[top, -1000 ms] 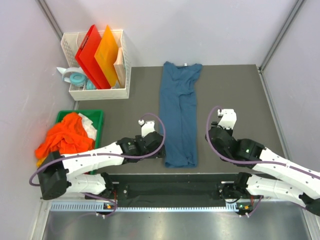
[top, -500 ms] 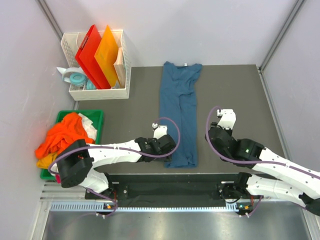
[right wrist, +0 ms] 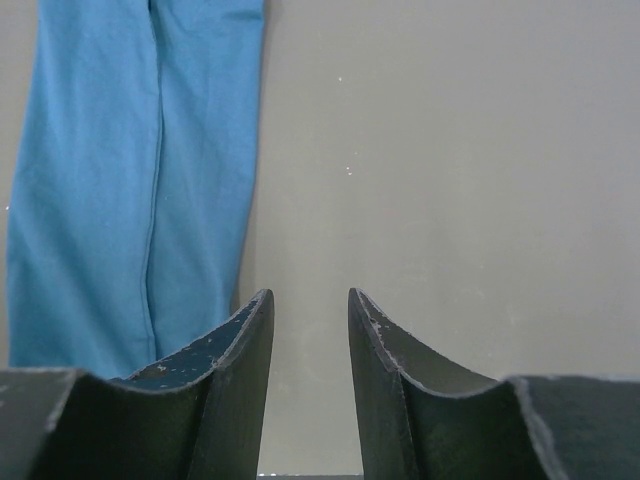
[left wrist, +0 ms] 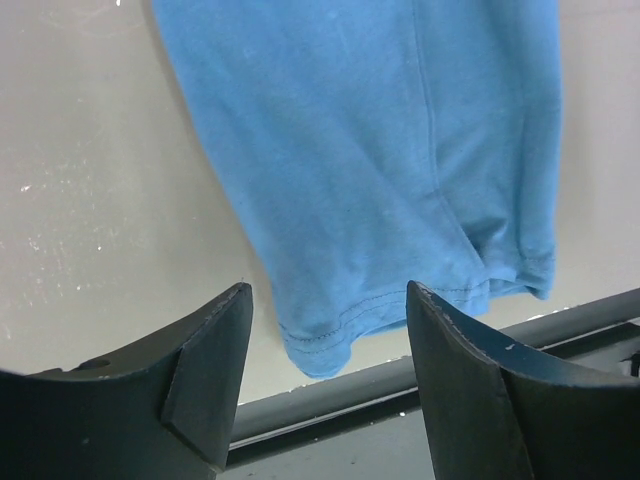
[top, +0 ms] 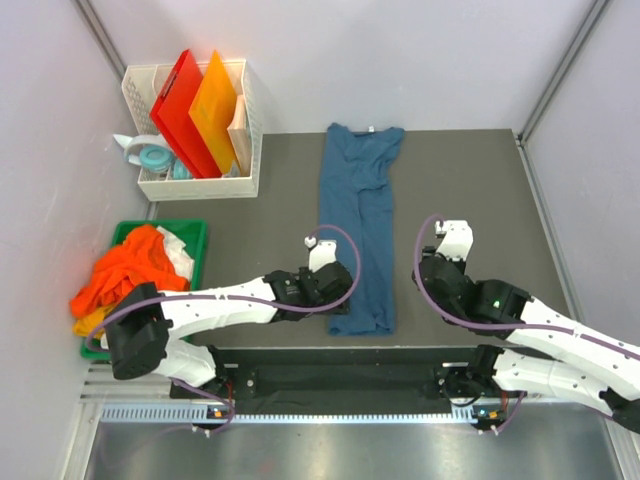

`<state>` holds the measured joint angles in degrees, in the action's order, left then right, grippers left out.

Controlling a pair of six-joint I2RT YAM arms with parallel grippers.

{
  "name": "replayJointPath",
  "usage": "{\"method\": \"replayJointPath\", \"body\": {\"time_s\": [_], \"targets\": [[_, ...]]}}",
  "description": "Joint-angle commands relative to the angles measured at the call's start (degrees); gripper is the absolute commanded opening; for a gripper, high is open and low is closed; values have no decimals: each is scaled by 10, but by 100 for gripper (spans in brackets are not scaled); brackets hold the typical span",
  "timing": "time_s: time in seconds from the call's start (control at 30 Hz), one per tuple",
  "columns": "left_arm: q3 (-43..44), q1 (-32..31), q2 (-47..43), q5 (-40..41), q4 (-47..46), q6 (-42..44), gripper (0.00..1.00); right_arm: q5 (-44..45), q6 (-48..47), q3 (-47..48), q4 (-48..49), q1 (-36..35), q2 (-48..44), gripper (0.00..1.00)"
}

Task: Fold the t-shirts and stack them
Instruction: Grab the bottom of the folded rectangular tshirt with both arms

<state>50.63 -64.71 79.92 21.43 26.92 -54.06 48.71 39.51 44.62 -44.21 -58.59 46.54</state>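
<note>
matte grey table [top: 470, 180], long narrow teal t-shirt [top: 358, 230]

Left arm [top: 220, 305]: swung right across the desk [top: 260, 220], elbow drawn in toward the base.
Left tool [top: 330, 290]: moved from just left of the shirt [top: 358, 225] to its near left edge, by the hem.
Left tool gap: narrower than a second ago, jaws apart.

Soft matt cloth t-shirt [top: 358, 220]
</note>
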Motion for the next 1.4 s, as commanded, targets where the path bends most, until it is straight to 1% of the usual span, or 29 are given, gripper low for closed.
{"method": "replayJointPath", "body": {"time_s": [0.0, 0.23, 0.33, 0.37, 0.43, 0.57, 0.77, 0.8, 0.83, 0.93, 1.0, 1.23, 1.3, 1.37], "targets": [[6, -7, 16, 1, -5, -14, 66, 3, -6, 0, 11, 2, -10, 36], [-30, -9, 18, -5, -22, -35, 64, 2, -7, -6, 8, 2, -19, 36], [-35, -9, 18, -4, -20, -36, 57, 2, -5, -9, 9, 2, -19, 36], [-37, -9, 19, -4, -20, -37, 50, 1, -6, -9, 9, 2, -17, 36], [-41, -9, 19, -6, -19, -39, 45, 0, -5, -8, 9, 2, -15, 36], [-52, -9, 23, -8, -20, -49, 41, -1, -5, -7, 9, 2, -15, 36], [-69, -9, 31, -16, -30, -57, 40, -6, -2, -10, 8, 2, -17, 36], [-73, -9, 31, -17, -32, -58, 37, -8, -1, -10, 9, 2, -18, 36], [-75, -9, 31, -17, -31, -59, 27, -10, 0, -11, 8, 2, -20, 36], [-84, -9, 30, -14, -20, -68, 9, -14, 4, -13, 5, 2, -19, 36], [-94, -9, 25, -8, -14, -77, 5, -16, 7, -15, 5, 2, -20, 36], [-123, -9, 8, 3, 5, -97, 2, -35, 3, -25, 15, 2, -20, 36], [-123, -9, 9, -1, 8, -101, 8, -41, 3, -26, 18, 2, -18, 36], [-119, -14, -2, 4, 5, -95, 16, -44, 2, -25, 19, 1, -16, 36]]}}
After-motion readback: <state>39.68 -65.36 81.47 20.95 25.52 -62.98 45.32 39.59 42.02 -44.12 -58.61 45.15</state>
